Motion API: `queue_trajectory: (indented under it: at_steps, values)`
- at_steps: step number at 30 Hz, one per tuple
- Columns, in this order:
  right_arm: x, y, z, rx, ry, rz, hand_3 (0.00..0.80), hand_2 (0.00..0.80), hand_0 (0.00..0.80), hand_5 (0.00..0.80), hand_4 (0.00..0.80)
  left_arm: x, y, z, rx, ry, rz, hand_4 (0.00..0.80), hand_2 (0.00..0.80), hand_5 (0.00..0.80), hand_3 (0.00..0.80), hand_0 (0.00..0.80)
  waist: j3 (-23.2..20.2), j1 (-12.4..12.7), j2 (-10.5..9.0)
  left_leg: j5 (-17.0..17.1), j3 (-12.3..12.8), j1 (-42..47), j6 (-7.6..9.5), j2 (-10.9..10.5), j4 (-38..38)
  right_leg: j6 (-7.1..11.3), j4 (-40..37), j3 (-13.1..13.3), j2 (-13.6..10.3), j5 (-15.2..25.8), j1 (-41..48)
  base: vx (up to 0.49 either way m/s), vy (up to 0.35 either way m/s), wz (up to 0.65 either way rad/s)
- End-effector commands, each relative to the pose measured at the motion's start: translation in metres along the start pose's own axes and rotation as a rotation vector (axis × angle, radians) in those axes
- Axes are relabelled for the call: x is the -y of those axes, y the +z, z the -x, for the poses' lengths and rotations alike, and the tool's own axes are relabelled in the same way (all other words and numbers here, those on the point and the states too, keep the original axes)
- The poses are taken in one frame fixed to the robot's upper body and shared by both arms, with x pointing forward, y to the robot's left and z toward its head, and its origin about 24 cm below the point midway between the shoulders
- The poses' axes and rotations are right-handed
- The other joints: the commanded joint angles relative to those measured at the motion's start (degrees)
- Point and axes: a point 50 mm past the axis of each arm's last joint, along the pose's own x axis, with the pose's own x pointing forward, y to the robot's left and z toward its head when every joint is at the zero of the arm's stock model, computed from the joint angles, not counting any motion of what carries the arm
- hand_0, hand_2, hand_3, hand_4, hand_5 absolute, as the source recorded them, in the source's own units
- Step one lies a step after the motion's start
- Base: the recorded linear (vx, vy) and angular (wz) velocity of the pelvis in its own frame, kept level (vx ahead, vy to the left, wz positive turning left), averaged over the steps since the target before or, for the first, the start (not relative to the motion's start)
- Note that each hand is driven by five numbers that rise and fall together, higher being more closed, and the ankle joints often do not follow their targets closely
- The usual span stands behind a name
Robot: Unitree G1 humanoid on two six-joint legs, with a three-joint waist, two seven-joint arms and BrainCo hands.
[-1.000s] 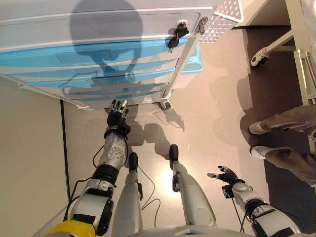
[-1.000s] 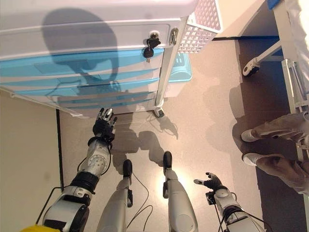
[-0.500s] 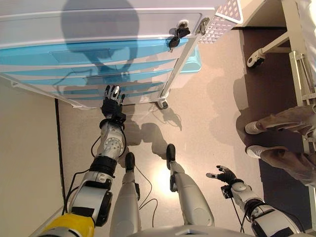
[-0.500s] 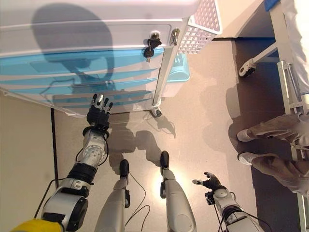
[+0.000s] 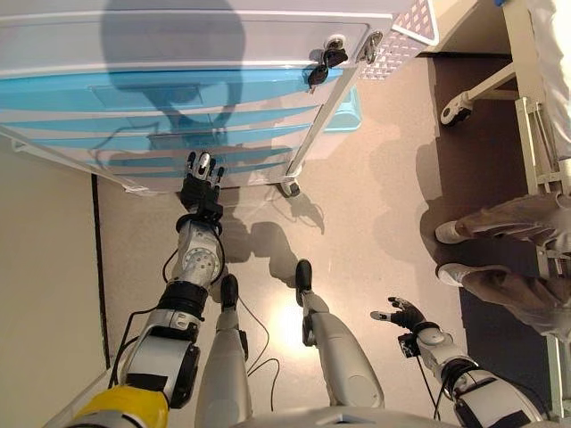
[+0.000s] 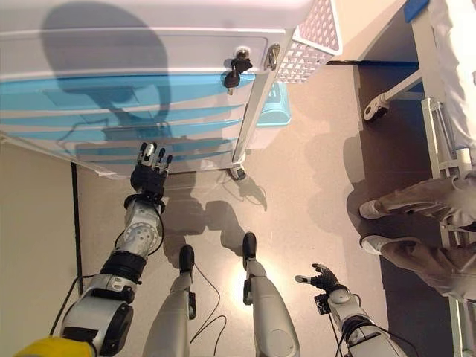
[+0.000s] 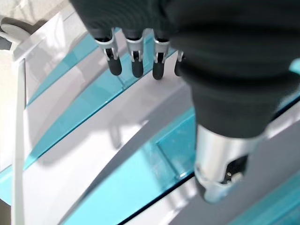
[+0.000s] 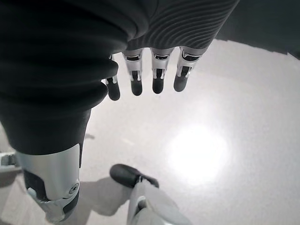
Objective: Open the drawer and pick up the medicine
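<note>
A white cart with several blue-fronted drawers [image 5: 169, 120] stands ahead of me, all drawers shut. A bunch of keys [image 5: 319, 64] hangs from the lock at its top right. My left hand [image 5: 200, 185] is open, fingers straight, reaching at the lower drawers; in the left wrist view its fingertips [image 7: 133, 65] hover just off a blue drawer front [image 7: 117, 178]. My right hand [image 5: 403, 315] is open and empty, low at my right side over the floor. No medicine shows in any view.
A white perforated basket [image 5: 403, 31] hangs on the cart's right side, a light blue bin [image 5: 346, 111] behind it. A person's legs and shoes [image 5: 486, 259] are at the right. A bed frame with a caster [image 5: 457, 107] stands at the far right.
My left hand has moved a little forward and up at the lower drawers. The camera has shifted a little. The right hand has stayed put.
</note>
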Motion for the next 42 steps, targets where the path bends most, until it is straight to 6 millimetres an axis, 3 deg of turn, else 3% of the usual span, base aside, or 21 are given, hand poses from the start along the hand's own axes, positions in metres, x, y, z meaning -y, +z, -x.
queue_trajectory:
  at_steps: [1,42]
  values:
    - [-0.001,-0.009,0.002,-0.011,0.015,0.029,0.000,0.000,0.000,0.000,0.000,0.044,0.057,-0.018,0.223,-0.200,0.032,0.000,0.000,0.000,0.000,0.000,-1.88,0.14,-1.33,-1.78,-2.47,-3.84,2.40,-2.42,3.12,3.39,2.23,-1.17,-0.28,-1.11,-1.30,0.000,0.000,0.00]
    - [0.001,-0.021,0.005,-0.034,0.041,0.051,0.000,0.000,0.000,0.000,0.000,0.070,0.059,0.001,0.246,-0.419,0.093,0.000,0.000,0.000,0.000,0.000,-1.39,1.26,-1.15,-2.26,-2.90,-4.14,2.59,-3.20,4.57,3.34,2.53,-1.65,-0.84,-0.71,-0.33,0.000,0.000,0.00]
